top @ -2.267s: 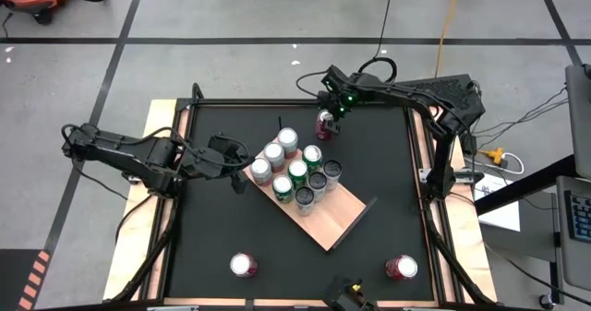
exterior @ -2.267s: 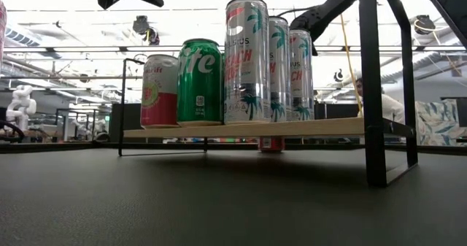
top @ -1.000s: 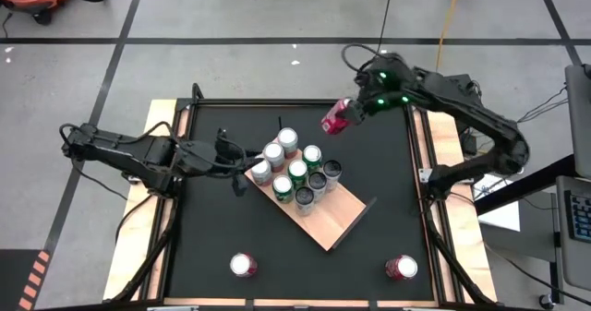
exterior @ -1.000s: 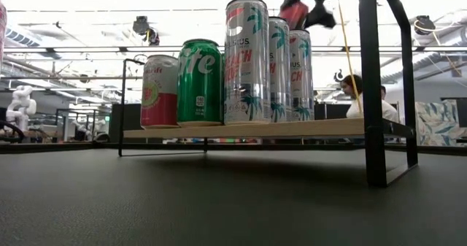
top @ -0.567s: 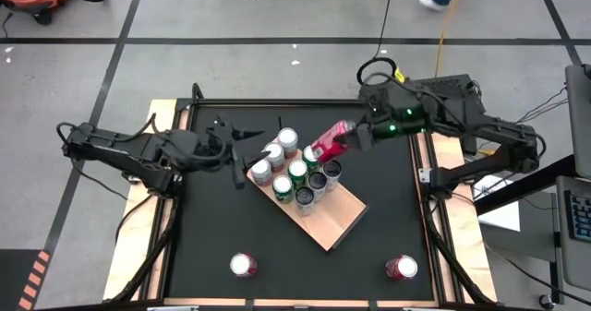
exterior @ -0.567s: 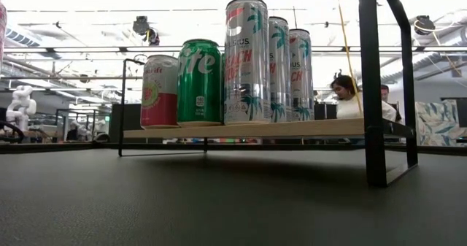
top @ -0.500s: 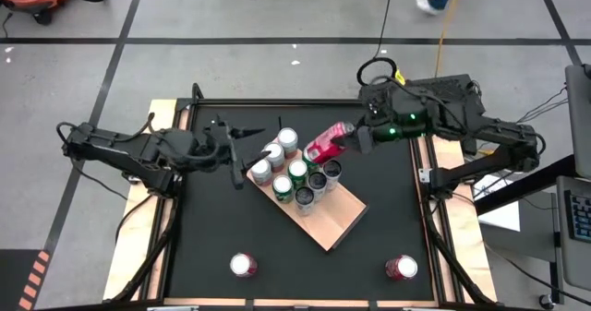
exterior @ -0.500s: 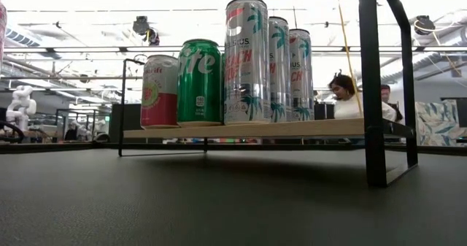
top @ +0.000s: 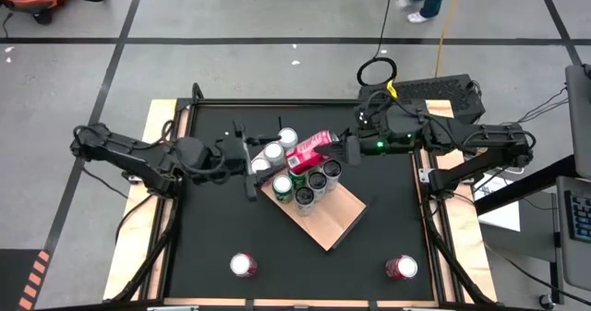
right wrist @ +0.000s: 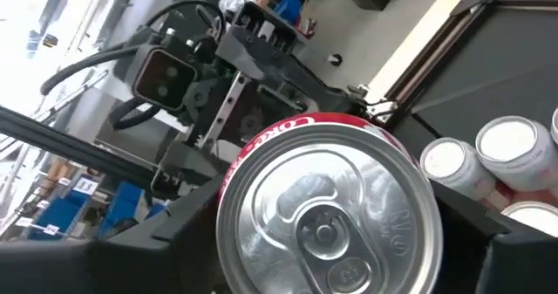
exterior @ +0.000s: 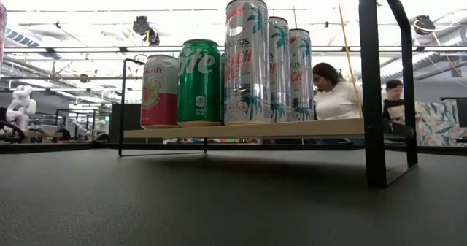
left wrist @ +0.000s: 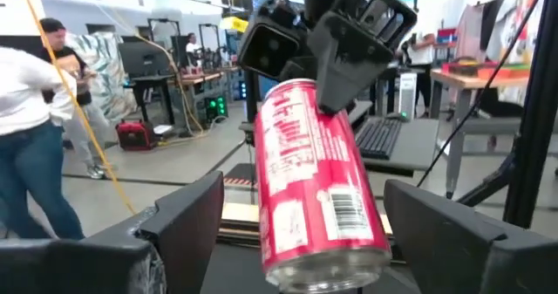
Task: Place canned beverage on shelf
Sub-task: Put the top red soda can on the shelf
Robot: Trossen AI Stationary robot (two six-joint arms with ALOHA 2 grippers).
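Step in hand: handover or joint carry of the red aluminium beverage can (top: pixel 308 147) above the shelf; which of the two cannot be told.
Can position: held in the air, tilted on its side, over the rear cluster of cans on the flat light-tan wood-grain shelf board (top: pixel 334 221); not yet set down.
Right claw (top: pixel 340 150): closed across the can at its lid end; the right wrist view looks straight onto the silver lid (right wrist: pixel 324 217).
Left claw (top: pixel 247 161): fingers spread wide, one each side of the can's base in the left wrist view; no contact visible, nothing held.
Shelf load: several upright cans, among them a green can (exterior: pixel 199 82) and tall silver cans (exterior: pixel 246 60), crowd the rear half; the front half of the board is bare.
Spare cans: two stand on the black surface (top: pixel 203 242) near its front edge.
Technique: bring the can upright before lowering; aim for bare board; keep clear of the standing cans.
Risk: a tilted descent may topple neighbours.
Release: judged safe only once the base rests flat.
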